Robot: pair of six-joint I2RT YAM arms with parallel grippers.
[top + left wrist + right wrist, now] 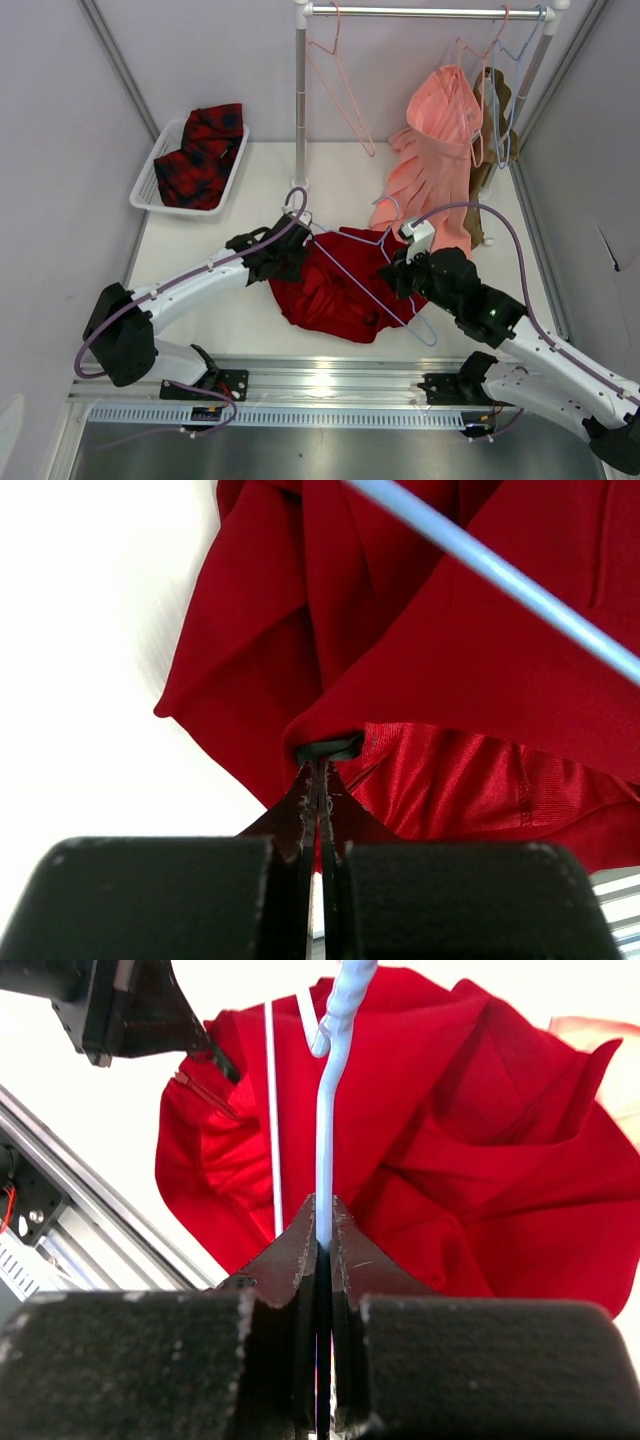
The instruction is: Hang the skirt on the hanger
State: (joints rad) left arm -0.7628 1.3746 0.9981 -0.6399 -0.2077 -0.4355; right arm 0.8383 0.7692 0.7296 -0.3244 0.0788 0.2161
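The skirt [335,295] lay crumpled at the centre of the top view, under the hanger [370,284]; the left gripper [320,770] was closed on its edge; the right gripper [322,1222] pinched the hanger wire; threading seemed in hand; next, that edge probably needed pulling over a hanger arm.

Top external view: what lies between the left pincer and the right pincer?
The skirt, with the hanger lying across it, spans from left pincer to right pincer in that view.
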